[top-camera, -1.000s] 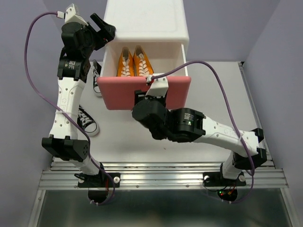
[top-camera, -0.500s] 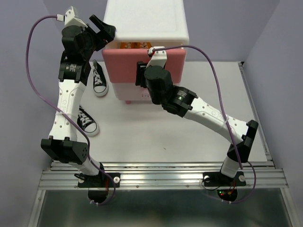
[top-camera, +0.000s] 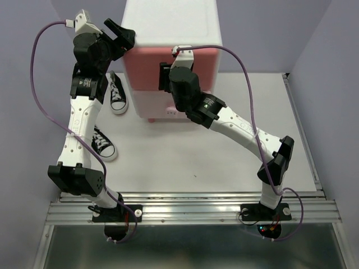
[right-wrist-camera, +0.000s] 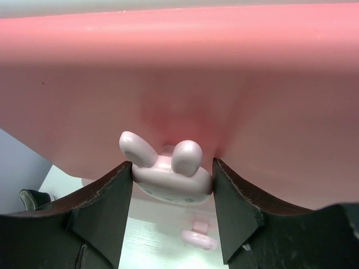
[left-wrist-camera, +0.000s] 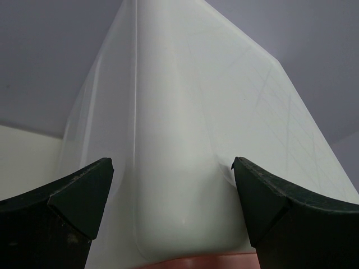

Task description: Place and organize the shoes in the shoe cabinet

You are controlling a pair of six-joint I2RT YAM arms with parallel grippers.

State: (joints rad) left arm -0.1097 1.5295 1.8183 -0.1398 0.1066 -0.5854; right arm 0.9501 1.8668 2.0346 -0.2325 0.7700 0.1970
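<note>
The white shoe cabinet (top-camera: pixel 171 22) stands at the back of the table with its upper pink drawer (top-camera: pixel 205 67) pushed in. My right gripper (top-camera: pixel 167 77) is around that drawer's bunny knob (right-wrist-camera: pixel 168 171), one finger on each side. My left gripper (top-camera: pixel 124 35) is open, its fingers astride the cabinet's top left front corner (left-wrist-camera: pixel 179 112) without gripping it. Two black shoes lie on the table left of the cabinet, one near it (top-camera: pixel 118 92) and one nearer me (top-camera: pixel 104 143). The orange shoes are hidden.
The paler lower drawer front (top-camera: pixel 151 103) is shut, and its knob (right-wrist-camera: pixel 199 238) shows below my right fingers. A black shoe's edge (right-wrist-camera: pixel 33 197) shows at the lower left of the right wrist view. Purple walls close in the table at both sides.
The upper drawer was open with two orange shoes showing. My right gripper pushed it back into the cabinet, and the shoes are now out of sight. The left arm barely moved.
</note>
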